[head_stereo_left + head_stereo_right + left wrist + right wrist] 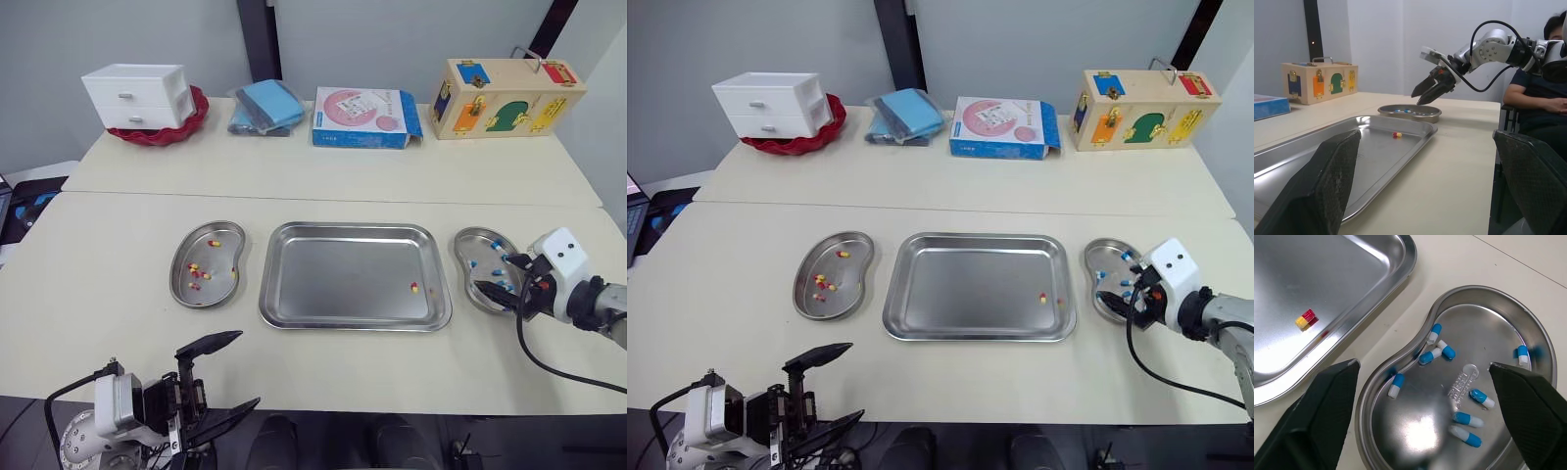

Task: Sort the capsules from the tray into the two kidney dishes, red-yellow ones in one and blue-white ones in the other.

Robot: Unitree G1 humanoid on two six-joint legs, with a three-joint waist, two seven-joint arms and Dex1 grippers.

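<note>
The steel tray lies mid-table and holds one red-yellow capsule near its right rim, which I also see as the capsule in the right wrist view. To its left, the left kidney dish holds several red-yellow capsules. At the tray's right, the right kidney dish holds several blue-white capsules. My right gripper hovers just over that dish, open and empty. My left gripper stands open and empty off the table's front edge, left of the tray.
Along the back of the table stand a white drawer unit on a red dish, a blue folded cloth, a blue-pink box and a wooden lock box. A person sits beyond the table's right end.
</note>
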